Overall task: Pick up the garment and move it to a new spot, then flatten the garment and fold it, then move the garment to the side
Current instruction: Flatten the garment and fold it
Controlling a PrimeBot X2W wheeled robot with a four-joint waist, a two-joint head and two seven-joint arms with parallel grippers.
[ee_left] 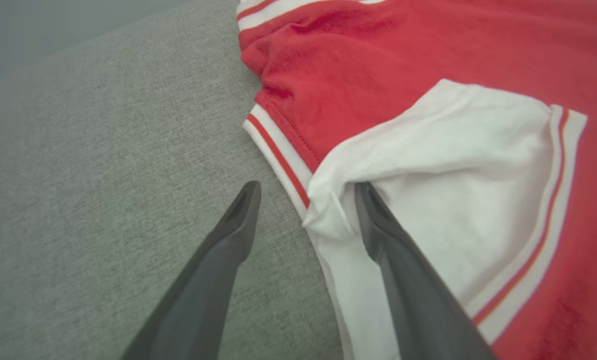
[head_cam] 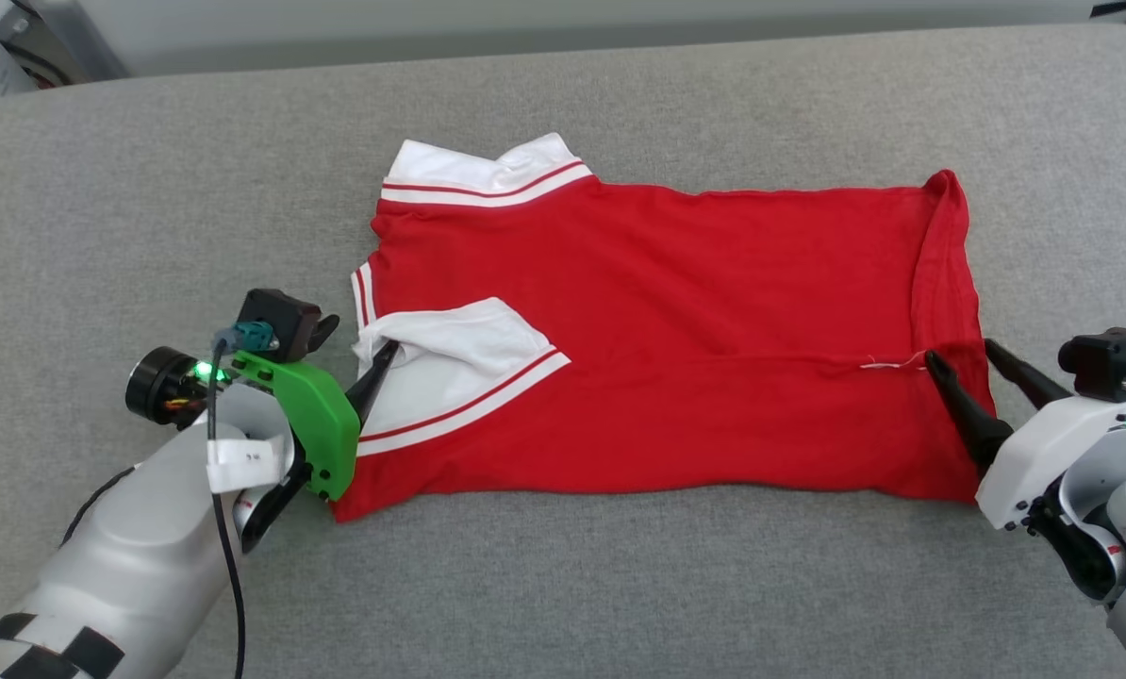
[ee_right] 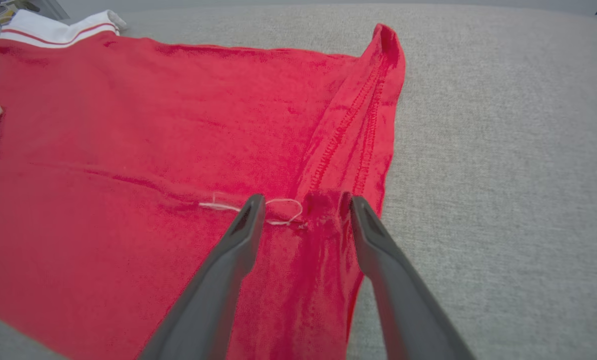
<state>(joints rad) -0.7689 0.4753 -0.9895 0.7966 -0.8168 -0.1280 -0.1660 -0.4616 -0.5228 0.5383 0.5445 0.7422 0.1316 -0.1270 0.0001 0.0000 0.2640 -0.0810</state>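
Starting with the garment [head_cam: 676,330]: it lies lengthwise across the middle of the table [head_cam: 563,585], collar to the left and hem to the right. You can judge the flattening done and the folding begun. The near long edge is turned over onto the body, and the near sleeve [head_cam: 459,363] lies on top of the red. The far sleeve [head_cam: 469,170] sticks out at the far left, so that side is not yet folded. Further folds and the move to the side remain.

Your left pincer [ee_left: 306,190] stands open and grips nothing, one finger on the near sleeve's edge and the other over bare table. Your right pincer [head_cam: 961,355] is open too, straddling the hem where the fold ends; whether its tips touch the cloth is hard to tell.

Count one garment, two sleeves, two pincers and one loose white thread [ee_right: 258,206] by the hem.
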